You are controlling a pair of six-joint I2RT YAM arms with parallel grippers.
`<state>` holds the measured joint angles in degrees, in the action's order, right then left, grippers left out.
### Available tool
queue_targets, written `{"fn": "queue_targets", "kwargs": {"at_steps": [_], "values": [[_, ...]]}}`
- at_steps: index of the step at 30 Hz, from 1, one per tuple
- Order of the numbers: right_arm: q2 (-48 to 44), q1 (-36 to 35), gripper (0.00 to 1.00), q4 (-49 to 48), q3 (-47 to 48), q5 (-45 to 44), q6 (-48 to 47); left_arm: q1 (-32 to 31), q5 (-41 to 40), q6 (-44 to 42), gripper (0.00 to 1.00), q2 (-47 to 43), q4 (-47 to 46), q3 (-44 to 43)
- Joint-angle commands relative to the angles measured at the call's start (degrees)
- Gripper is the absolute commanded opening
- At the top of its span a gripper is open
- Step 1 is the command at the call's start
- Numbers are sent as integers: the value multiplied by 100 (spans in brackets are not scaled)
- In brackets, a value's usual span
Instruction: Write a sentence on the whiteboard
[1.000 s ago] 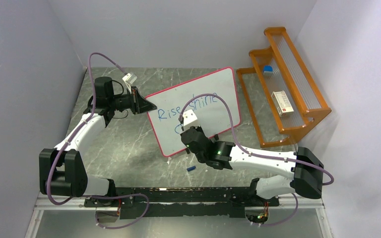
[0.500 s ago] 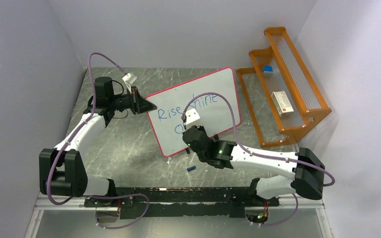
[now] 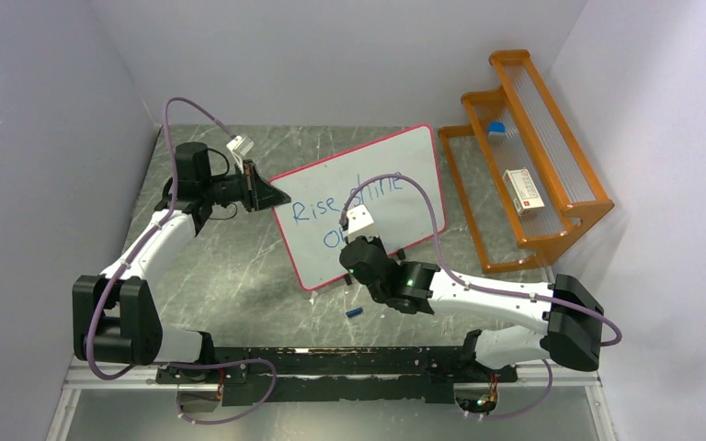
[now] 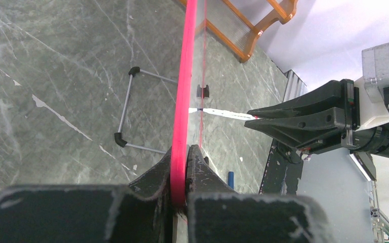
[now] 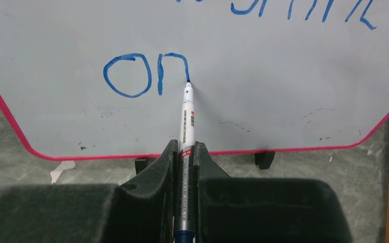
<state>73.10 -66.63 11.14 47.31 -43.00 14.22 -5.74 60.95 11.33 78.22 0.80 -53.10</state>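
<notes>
Board: I see one whiteboard standing tilted on the table, between my two arms and just left of the orange rack.
Left gripper: fingers clamped together on the board's pink edge, steadying it from the side.
Right gripper: fingers closed tight on the marker, gripping its barrel well back from the tip.
Tip: touching the board at the foot of the "n".
Sentence: blue, "Rise" and "shine" above, "on" below. I see no closing stop yet.
Board handling: I judge it light, stiff and slick-faced. On its small feet it would tip or slide under pen pressure. Best held by the frame, since fingers on the face would smear ink.
Marker handling: thin, rigid, smooth. It could twist in the pads if I press hard, so I would use light pressure.
Counts: one board, one marker, two written lines, two black feet in the right wrist view, one blue cap on the table, one rack holding one box and one small blue item.
</notes>
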Motion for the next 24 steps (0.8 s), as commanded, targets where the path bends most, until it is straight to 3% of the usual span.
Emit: {"fn": "queue_targets", "kwargs": {"at_steps": [1, 24], "values": [[-133, 35, 0, 133, -110, 21, 223, -118, -733, -614, 5, 89, 509, 125], [-246, 27, 0, 222, -147, 111, 273, -119, -757, -606, 5, 106, 509, 125]]}}
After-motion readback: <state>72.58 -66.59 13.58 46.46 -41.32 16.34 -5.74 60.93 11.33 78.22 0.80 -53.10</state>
